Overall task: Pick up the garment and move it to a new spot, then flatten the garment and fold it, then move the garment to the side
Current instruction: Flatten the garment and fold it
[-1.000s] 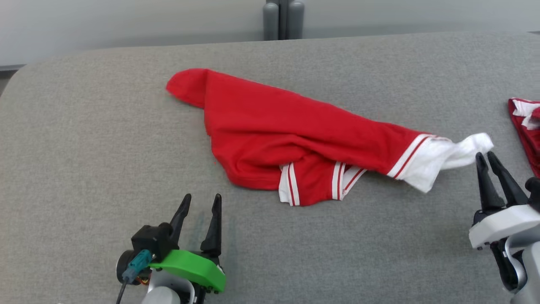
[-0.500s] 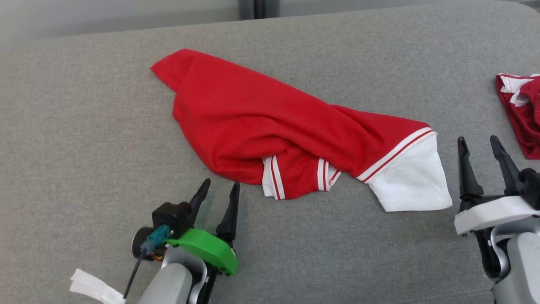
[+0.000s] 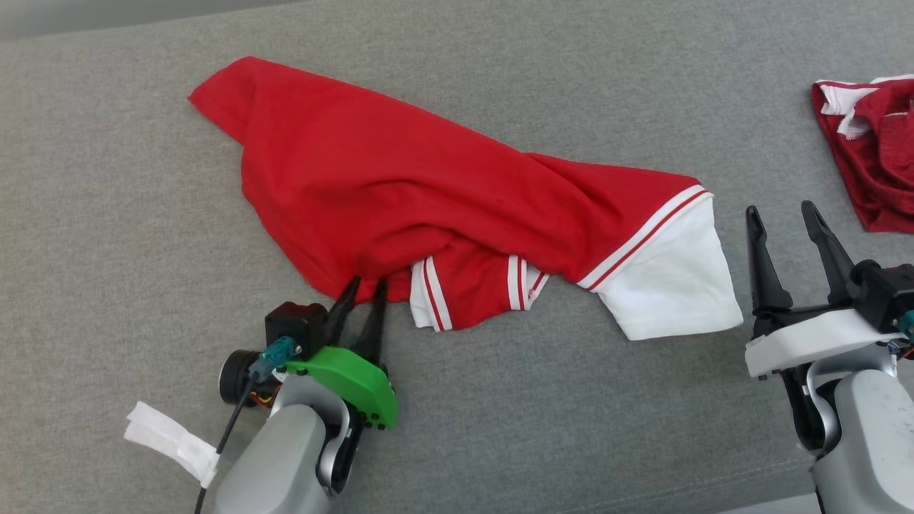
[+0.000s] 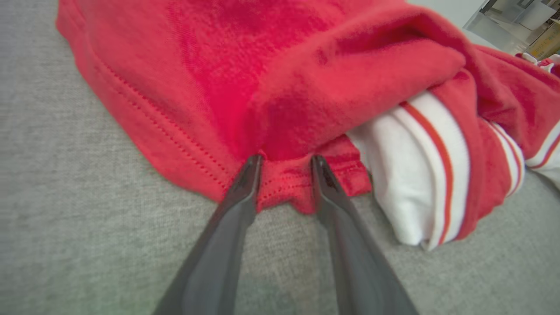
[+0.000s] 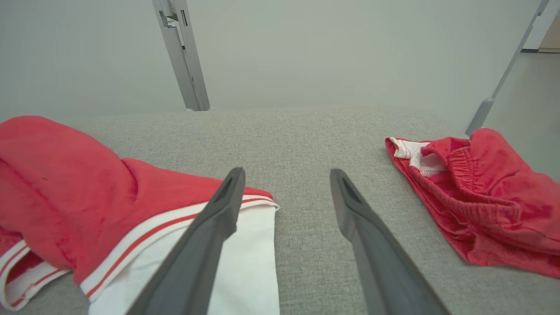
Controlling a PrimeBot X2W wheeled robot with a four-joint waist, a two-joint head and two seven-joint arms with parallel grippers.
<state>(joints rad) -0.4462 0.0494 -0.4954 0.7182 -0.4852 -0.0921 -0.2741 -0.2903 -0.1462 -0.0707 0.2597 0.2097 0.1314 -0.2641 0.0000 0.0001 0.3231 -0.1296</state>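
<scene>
Left gripper (image 3: 368,283) sits at the near edge of the red garment (image 3: 400,178) in the head view. Its two dark fingers are drawn fairly close together, and their tips meet the hem just left of the striped cuff (image 3: 464,293) tucked underneath. We judge it goes there because that hem is a free edge to pull on for flattening. The garment lies crumpled across the middle of the grey padded surface (image 3: 107,214), with its white sleeve (image 3: 664,285) spread out to the right. Our right gripper (image 3: 780,209) stands just right of that sleeve, fingers spread wide and holding nothing. A second red garment (image 3: 871,157) lies at the far right, well apart.

In the left wrist view we see the fingers straddling a small bunch of stitched hem, one tip touching each side. Whether they pinch it firmly we cannot tell. The low angle along the surface suits catching a thin edge.

In the right wrist view the spread fingers point over bare surface between the white sleeve on the left and the second garment on the right. We judge this arm waits beside the sleeve so that both ends can be drawn apart.
</scene>
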